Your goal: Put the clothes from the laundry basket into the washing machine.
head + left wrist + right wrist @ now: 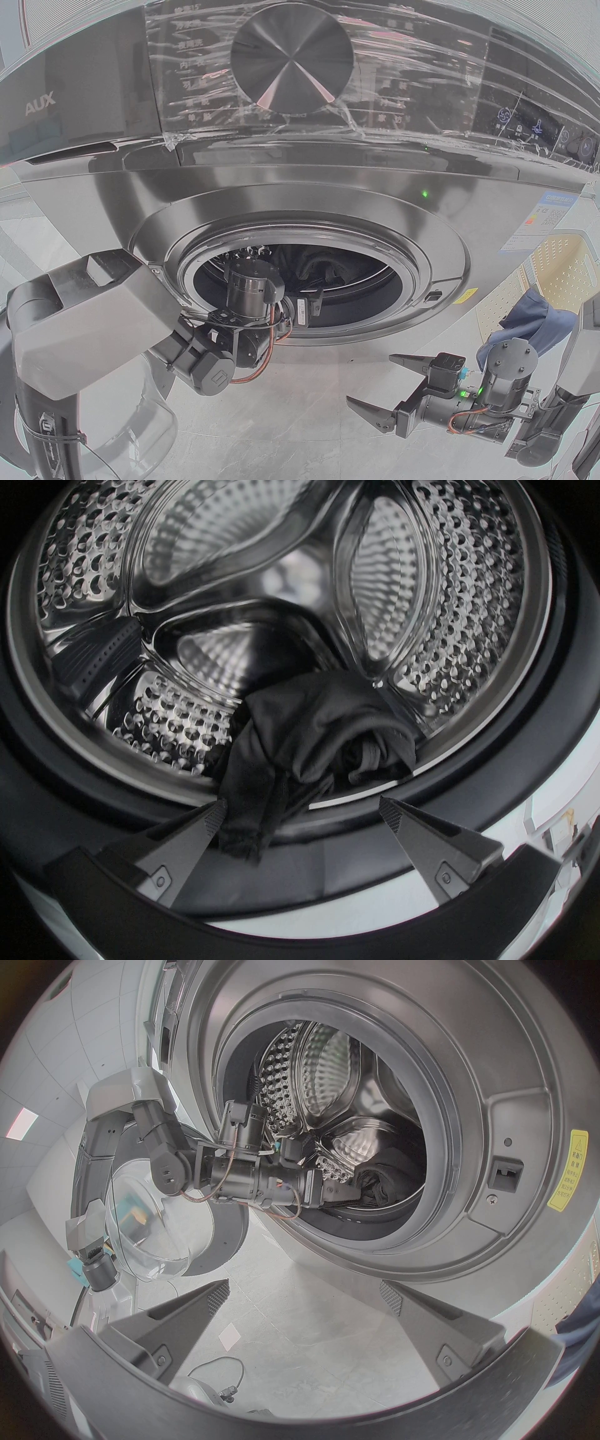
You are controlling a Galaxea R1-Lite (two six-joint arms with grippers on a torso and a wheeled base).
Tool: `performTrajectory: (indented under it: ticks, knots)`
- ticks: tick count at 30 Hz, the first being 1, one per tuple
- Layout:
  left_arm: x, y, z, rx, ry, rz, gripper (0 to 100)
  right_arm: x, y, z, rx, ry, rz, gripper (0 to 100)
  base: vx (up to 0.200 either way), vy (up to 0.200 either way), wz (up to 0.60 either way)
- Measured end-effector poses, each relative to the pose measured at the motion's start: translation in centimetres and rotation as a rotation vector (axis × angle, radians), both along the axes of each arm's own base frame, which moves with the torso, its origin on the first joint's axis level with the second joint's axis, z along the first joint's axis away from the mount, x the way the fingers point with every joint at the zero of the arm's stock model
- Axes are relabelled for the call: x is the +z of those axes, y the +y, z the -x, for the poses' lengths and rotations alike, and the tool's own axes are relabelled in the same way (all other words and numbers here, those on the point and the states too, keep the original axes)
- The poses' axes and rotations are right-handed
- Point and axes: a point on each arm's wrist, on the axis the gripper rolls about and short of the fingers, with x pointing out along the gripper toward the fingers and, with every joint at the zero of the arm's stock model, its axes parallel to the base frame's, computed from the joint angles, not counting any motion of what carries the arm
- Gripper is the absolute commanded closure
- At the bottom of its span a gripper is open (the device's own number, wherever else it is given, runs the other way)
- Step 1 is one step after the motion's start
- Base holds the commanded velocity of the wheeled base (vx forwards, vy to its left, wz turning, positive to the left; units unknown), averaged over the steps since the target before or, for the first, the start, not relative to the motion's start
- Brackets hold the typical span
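The washing machine [300, 187] stands with its door open. A black garment [312, 730] lies at the front lip of the steel drum [206, 555], and one end droops over the dark door seal. My left gripper [302, 811] is open at the drum mouth, and the drooping end hangs between its fingers without being gripped. From the right wrist view the left gripper [350, 1192] points into the drum beside the black garment [387, 1179]. My right gripper [372, 379] is open and holds nothing, low above the floor in front of the machine. A blue garment [531, 322] hangs over the cream laundry basket [562, 269] at the right.
The round glass door [125, 406] is swung open at the lower left, beside the left arm [94, 312]. Grey tiled floor [300, 412] lies between the machine and my right gripper. A cable [215, 1369] lies on the floor.
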Motion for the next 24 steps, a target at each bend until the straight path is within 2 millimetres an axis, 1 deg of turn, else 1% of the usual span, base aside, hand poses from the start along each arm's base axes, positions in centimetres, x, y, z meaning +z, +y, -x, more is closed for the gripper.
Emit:
performTrajectory:
  ticks: [4,8,19,20,24]
  knots:
    - [-0.8,0.2,0.9,0.004,0.05,-0.043,0,0.0,0.0,0.0,0.001,0.002,0.001,0,0.0,0.0,0.0]
    - [-0.9,0.5,0.9,0.012,0.057,-0.052,0,-0.1,0.0,0.0,0.002,0.002,0.001,0,0.0,0.0,0.0]
    - [-0.7,0.6,-0.6,0.04,0.026,-0.042,0,0.0,0.1,0.0,0.002,0.001,0.001,0,0.0,0.0,0.0]
    - [-0.7,0.6,-0.7,0.04,0.024,-0.041,100,0.0,0.1,0.0,0.002,0.001,0.0,0,0.0,0.0,0.0]
    - [-0.8,0.3,-1.1,0.044,0.011,-0.032,100,0.0,0.1,0.0,0.003,0.001,-0.001,0,0.0,0.0,0.0]
